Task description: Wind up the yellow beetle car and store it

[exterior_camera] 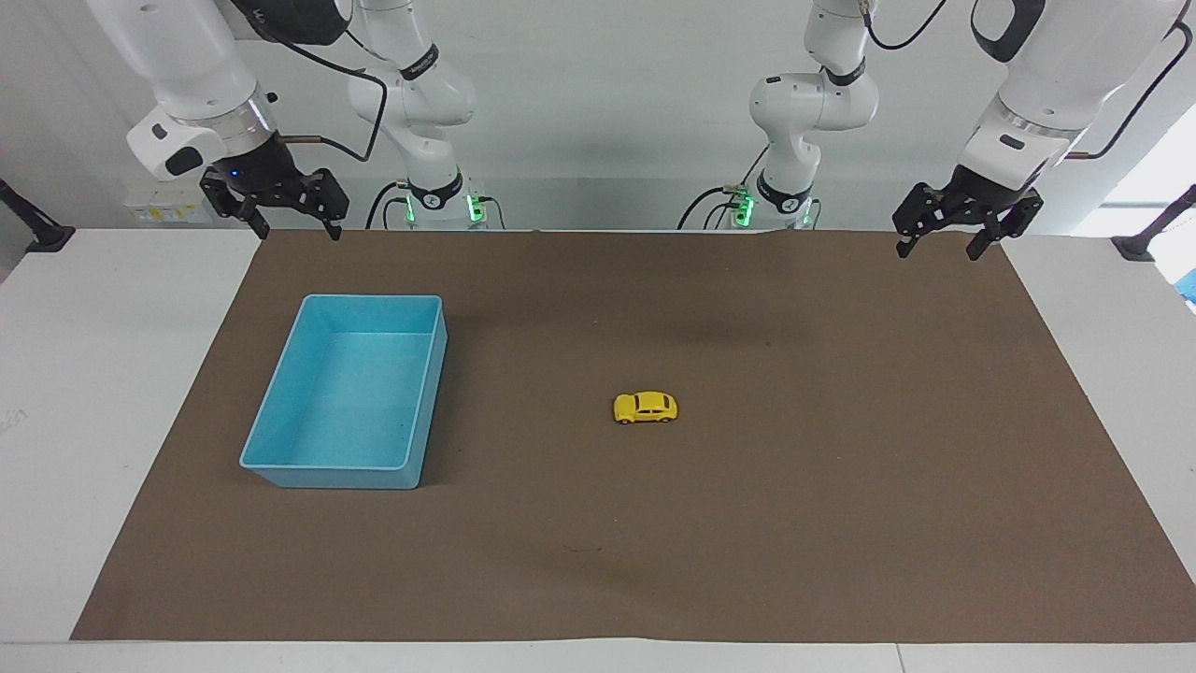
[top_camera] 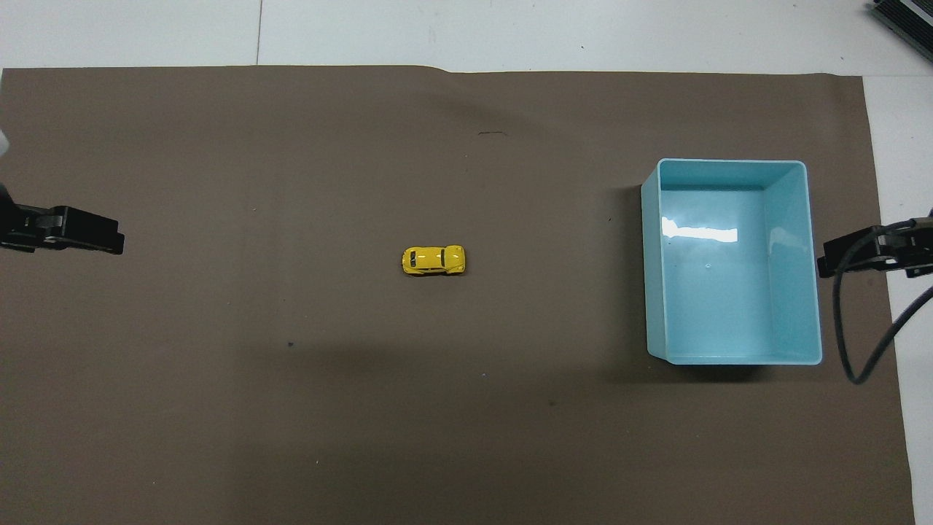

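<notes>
The yellow beetle car stands on its wheels on the brown mat near the table's middle, also in the overhead view. The blue bin stands open and empty toward the right arm's end of the table, also in the overhead view. My left gripper hangs open and empty over the mat's edge at the left arm's end. My right gripper hangs open and empty over the mat's edge near the bin. Both are well apart from the car.
The brown mat covers most of the white table. A black cable loops down from the right arm beside the bin. Black clamps sit at the table's two ends.
</notes>
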